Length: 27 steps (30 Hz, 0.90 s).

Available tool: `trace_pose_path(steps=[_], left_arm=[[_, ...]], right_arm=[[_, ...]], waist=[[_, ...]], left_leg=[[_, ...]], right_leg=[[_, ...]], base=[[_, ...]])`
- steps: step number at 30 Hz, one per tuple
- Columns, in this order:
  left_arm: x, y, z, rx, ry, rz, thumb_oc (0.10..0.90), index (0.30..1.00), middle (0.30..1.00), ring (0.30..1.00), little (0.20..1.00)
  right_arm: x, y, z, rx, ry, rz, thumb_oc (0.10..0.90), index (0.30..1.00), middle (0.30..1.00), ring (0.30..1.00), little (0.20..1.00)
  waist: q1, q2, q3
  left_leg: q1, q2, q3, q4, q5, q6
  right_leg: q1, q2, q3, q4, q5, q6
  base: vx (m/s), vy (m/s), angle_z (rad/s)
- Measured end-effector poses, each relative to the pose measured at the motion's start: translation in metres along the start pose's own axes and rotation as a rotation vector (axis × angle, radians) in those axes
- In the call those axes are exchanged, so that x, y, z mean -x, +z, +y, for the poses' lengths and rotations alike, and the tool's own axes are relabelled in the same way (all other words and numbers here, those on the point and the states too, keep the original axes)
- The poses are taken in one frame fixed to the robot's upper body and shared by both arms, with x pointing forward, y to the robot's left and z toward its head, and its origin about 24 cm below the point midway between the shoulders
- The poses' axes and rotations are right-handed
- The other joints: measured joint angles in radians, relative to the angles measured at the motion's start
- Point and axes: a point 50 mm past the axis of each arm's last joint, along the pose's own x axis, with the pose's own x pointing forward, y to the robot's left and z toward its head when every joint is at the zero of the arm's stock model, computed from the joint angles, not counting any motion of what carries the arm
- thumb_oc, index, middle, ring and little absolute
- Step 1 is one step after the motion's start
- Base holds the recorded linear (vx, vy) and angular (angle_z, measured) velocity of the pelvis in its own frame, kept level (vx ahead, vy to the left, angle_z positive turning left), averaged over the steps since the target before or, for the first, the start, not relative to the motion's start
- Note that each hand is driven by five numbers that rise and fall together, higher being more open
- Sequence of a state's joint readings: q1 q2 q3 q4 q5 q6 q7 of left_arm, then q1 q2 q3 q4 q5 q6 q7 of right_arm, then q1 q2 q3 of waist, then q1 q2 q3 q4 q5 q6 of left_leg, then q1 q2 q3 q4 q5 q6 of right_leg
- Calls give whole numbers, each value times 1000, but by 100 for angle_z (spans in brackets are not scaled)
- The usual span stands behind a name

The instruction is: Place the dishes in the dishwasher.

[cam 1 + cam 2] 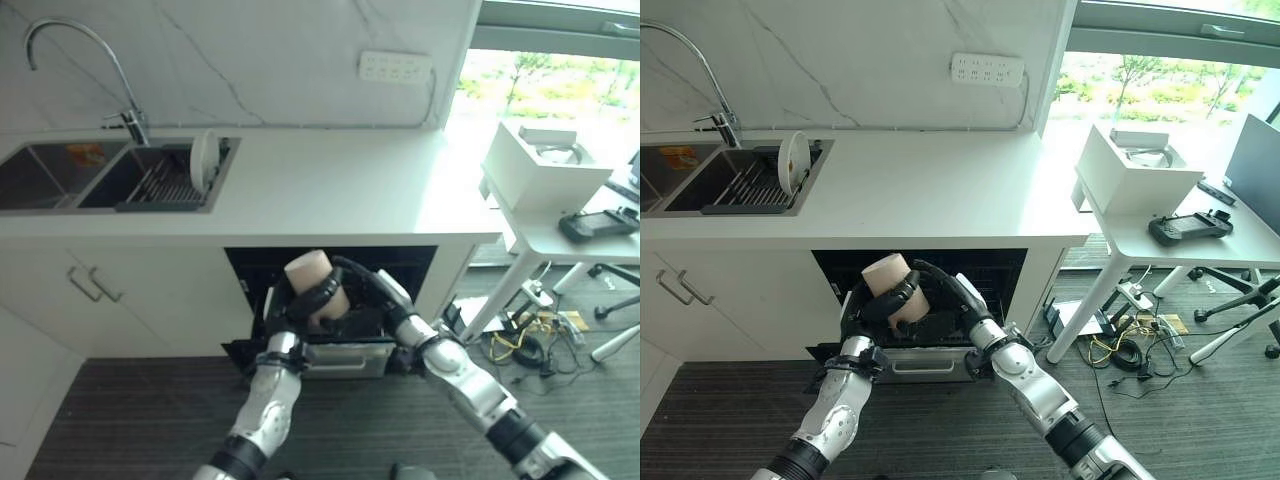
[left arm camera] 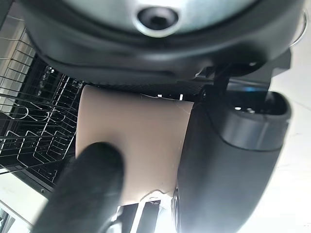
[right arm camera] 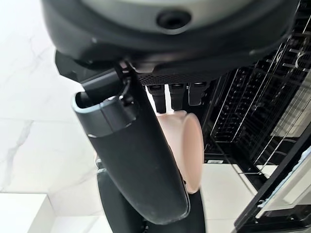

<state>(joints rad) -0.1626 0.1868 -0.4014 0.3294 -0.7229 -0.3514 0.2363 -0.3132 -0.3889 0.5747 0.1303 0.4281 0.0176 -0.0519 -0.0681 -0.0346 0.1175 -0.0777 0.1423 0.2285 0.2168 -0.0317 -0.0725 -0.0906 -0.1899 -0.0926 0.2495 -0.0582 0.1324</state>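
Note:
A beige cup (image 1: 308, 270) hangs over the open dishwasher (image 1: 345, 352) under the counter. My left hand (image 1: 300, 305) is shut on it, with dark fingers wrapped round its side (image 2: 92, 179). My right hand (image 1: 385, 295) reaches in from the right. Its fingers are straight and its fingertips are at the cup (image 3: 187, 141), while its thumb (image 3: 131, 155) lies alongside. The dishwasher's wire rack (image 2: 29, 126) shows just below and behind the cup. A white plate (image 1: 203, 160) stands upright in the drying rack in the sink (image 1: 60, 175).
The white counter (image 1: 330, 190) runs above the dishwasher, with a faucet (image 1: 125, 110) at the back left. To the right stands a white side table (image 1: 545, 240) carrying a white box (image 1: 545, 160) and a dark controller (image 1: 597, 222). Cables lie on the floor under that table.

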Motion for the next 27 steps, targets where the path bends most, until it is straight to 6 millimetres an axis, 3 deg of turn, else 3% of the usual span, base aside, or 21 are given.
trace_pose_path(steps=[10,22,27], left_arm=[[2,4,2,-257,-77,-76,400,300,300,300,300],[6,-7,1,-283,-94,-44,400,300,300,300,300],[4,-10,0,-282,-77,-38,400,300,300,300,300]], right_arm=[[-2,-2,3,-204,37,37,800,900,900,900,900],[-8,-19,8,-232,34,109,800,900,900,900,900],[-11,-20,13,-164,2,104,800,900,900,900,900]], waist=[[3,1,0],[17,1,1],[21,1,1]], left_leg=[[1,-2,-12,-13,7,-1],[5,-3,-16,-15,7,-2],[3,-4,-20,-14,7,-2]], right_leg=[[5,0,-14,-3,-4,-3],[9,0,-17,-1,-9,-2],[11,-3,-24,-1,-9,-2]], base=[[21,-9,3],[0,0,0],[2,1,2]])
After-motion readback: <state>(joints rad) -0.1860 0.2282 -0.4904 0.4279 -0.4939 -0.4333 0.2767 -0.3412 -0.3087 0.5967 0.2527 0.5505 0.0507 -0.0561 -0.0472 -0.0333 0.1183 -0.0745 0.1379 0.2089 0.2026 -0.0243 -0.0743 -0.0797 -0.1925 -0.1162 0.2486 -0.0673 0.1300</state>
